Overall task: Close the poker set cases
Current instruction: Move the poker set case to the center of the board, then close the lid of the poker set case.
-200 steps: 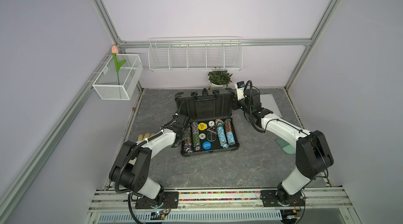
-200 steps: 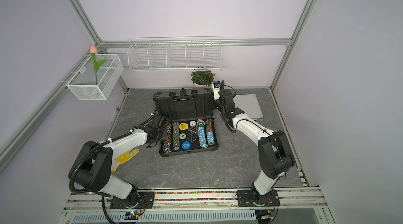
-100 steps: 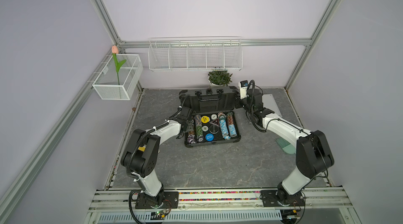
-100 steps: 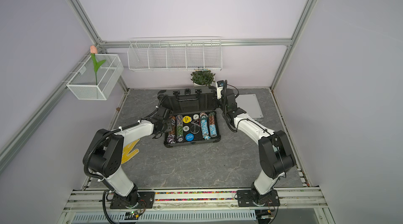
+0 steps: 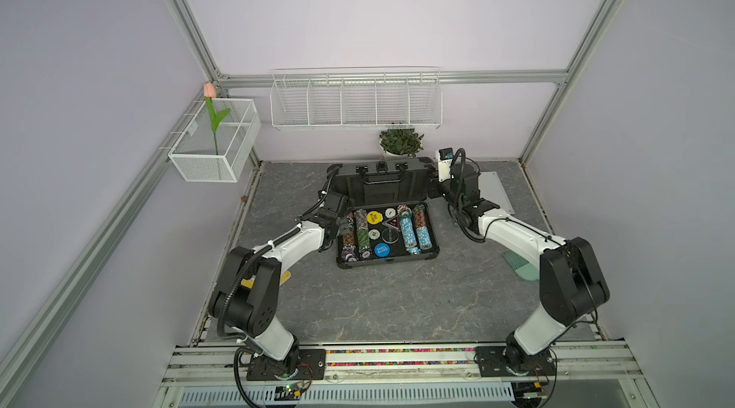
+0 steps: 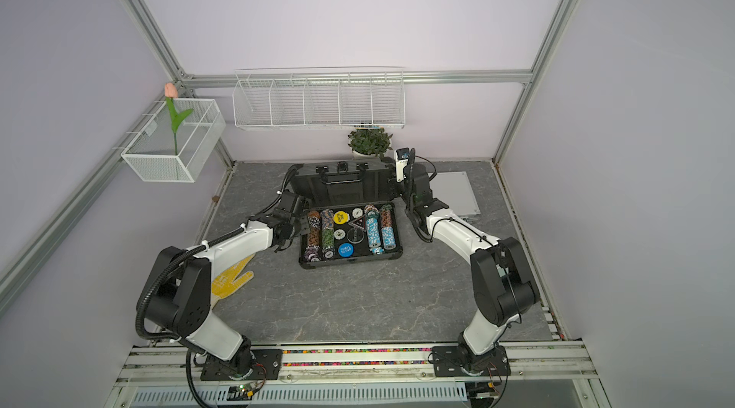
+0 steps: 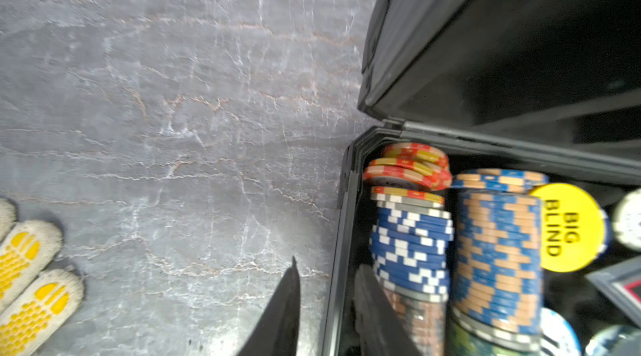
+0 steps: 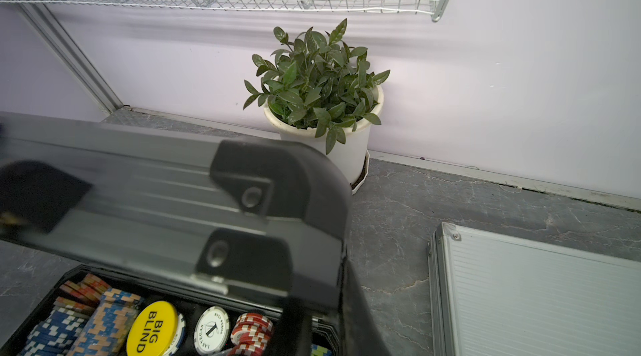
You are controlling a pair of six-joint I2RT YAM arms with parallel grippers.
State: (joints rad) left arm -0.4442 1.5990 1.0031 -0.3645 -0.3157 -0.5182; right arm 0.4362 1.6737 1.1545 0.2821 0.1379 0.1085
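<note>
The grey table (image 5: 378, 306) carries both cases. The dark-grey case (image 5: 387, 264) lies a little farther from the robot's base than a second ago. Its lid (image 5: 382, 187) is raised, so it is not yet closed. The silver case (image 5: 495, 193) lies flat to the right of the right gripper (image 5: 434, 189), apart from it, and looks already shut. The right jaws are together at the raised lid's right-hand corner, as they were a second ago. Whether they press on it I cannot tell. The left gripper (image 7: 327, 274) was closed at the tray's left wall and has now parted. That wall runs between its jaws with a gap showing on the outer side, one finger over the table and the other inside the tray. The blue and white chips (image 7: 412, 243) stand just beyond the inner finger. I judge that the shifting of the case is finished and the left arm is letting go. The inner finger has to come out of the tray before the right arm can tip the lid down
</note>
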